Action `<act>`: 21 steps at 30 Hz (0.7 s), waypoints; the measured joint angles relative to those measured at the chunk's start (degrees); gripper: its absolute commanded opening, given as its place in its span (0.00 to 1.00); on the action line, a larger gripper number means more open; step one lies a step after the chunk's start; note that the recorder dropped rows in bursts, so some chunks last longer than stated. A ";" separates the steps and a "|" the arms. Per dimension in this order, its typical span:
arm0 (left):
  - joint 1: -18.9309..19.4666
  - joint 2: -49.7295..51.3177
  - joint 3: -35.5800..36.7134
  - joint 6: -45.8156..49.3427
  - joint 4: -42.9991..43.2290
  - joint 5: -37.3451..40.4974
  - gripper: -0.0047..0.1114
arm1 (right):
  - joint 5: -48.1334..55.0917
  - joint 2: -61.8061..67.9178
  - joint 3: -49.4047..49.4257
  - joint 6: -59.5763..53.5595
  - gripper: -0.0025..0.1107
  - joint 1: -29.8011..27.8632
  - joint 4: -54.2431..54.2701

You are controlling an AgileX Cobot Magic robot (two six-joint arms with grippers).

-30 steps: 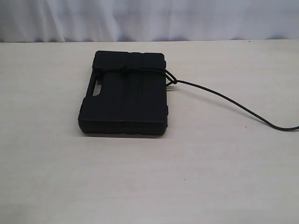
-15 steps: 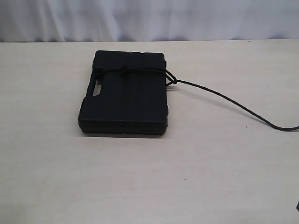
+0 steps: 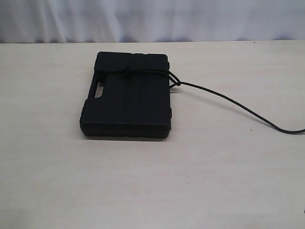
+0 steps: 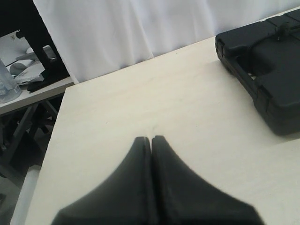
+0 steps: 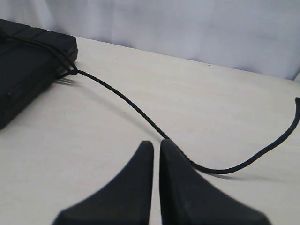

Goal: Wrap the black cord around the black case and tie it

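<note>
Case: the flat rectangular matte black plastic case [image 3: 126, 102] lies flat, ribbed lid up, on the pale wood-grain tabletop [image 3: 200, 181]. It sits left of the middle and toward the far side in the exterior view.
Handle: the slot handle cutout [image 3: 99, 89] is in the case's left edge.
Cord on case: the long thin black braided cord [image 3: 224, 98] crosses the lid near the case's far end, with a small knot [image 3: 127, 71] on top of the lid.
Cord at edge: a small twisted loop [image 3: 175, 82] sits just beside the case's right side. Whether the cord passes under the case cannot be told.
Cord tail: from the loop the cord trails over the table to the right and runs off the edge of the exterior view. In the right wrist view it curves round and rises off the table towards the right edge, well apart from the case.
Left gripper: the black two-fingered left gripper [image 4: 151, 138] has its fingertips pressed together with nothing between them. It is over bare tabletop, well apart from the case.
Right gripper: the black right gripper [image 5: 156, 143] is likewise closed and empty. The cord passes well beyond its tips, and does not touch them.
Backdrop: a white cloth curtain [image 3: 152, 19] hangs behind the table's far edge.
</note>
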 measured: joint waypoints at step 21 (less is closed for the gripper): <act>0.00 0.00 0.00 -0.08 0.00 0.10 0.04 | 0.00 0.00 0.00 0.00 0.06 0.00 -2.18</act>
